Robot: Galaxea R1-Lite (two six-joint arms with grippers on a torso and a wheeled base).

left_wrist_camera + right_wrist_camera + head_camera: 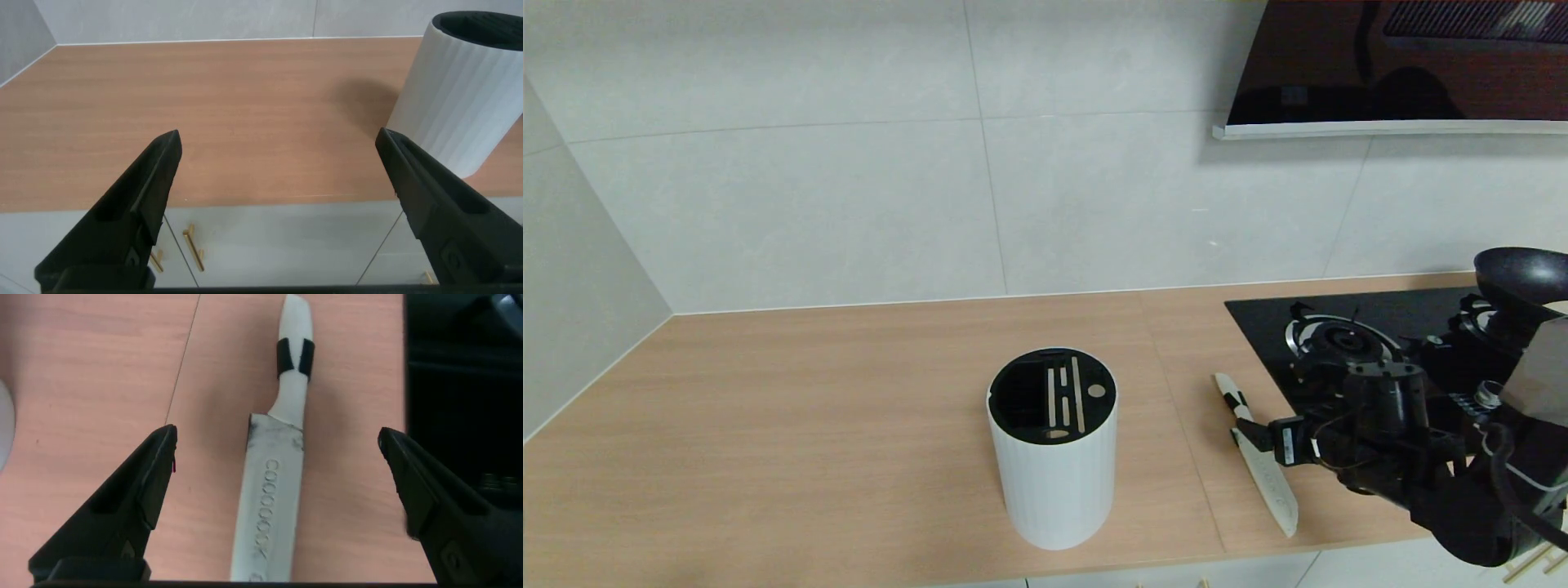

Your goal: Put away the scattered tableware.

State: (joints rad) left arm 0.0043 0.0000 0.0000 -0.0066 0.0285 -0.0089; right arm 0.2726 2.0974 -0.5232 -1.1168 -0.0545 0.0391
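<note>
At the front edge of the wooden counter (809,425), the left gripper (277,137) is held with its fingers wide apart, and nothing is held between them. A little farther in, the right gripper (1252,434) is held low over the white knife (1274,490), with its fingers spread wide on both sides of it. The knife is laid flat between the white holder (1054,465) and the black stove (1258,322). The holder is stood upright, well apart from the knife.
</note>
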